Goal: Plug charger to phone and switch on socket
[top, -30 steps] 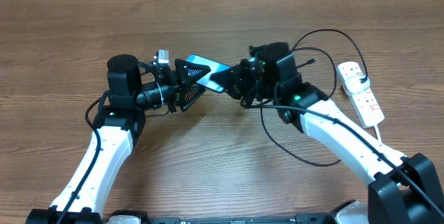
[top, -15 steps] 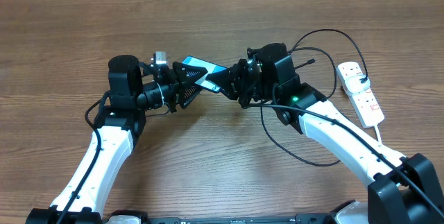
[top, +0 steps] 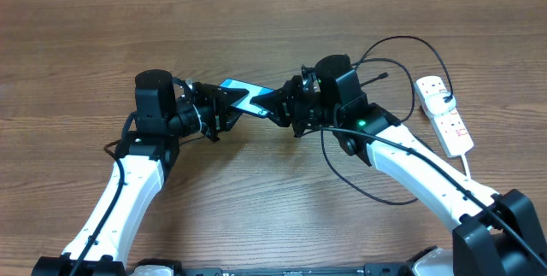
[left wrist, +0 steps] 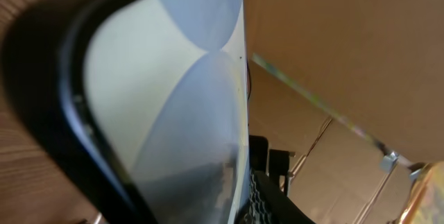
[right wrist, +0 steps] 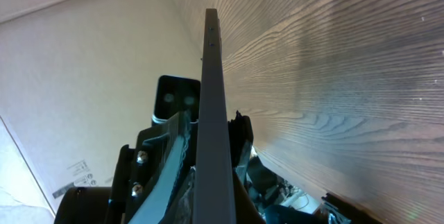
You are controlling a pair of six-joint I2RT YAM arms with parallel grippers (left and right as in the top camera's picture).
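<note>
My right gripper (top: 282, 105) is clamped on one end of the phone (top: 243, 96), which is lifted clear of the table (top: 256, 216). In the right wrist view I see it edge-on, running straight out from between my fingers. Its long axis goes from this gripper across to the left gripper (top: 222, 105). That gripper is still closing on the opposite end, and the pale blue screen fills the left wrist view.

I judge the coming move turns on which end is free for the plug. I cannot tell from these views which end carries the port.

Behind the right gripper, on the side away from the phone, the small dark connector tip (top: 384, 77) of the charger (top: 403, 39) lies loose. It is well apart from the phone, so the right arm is the nearer one to fetch it.

Farther out the same way lies the socket (top: 450, 120), with the cable's white adapter at its far end.
</note>
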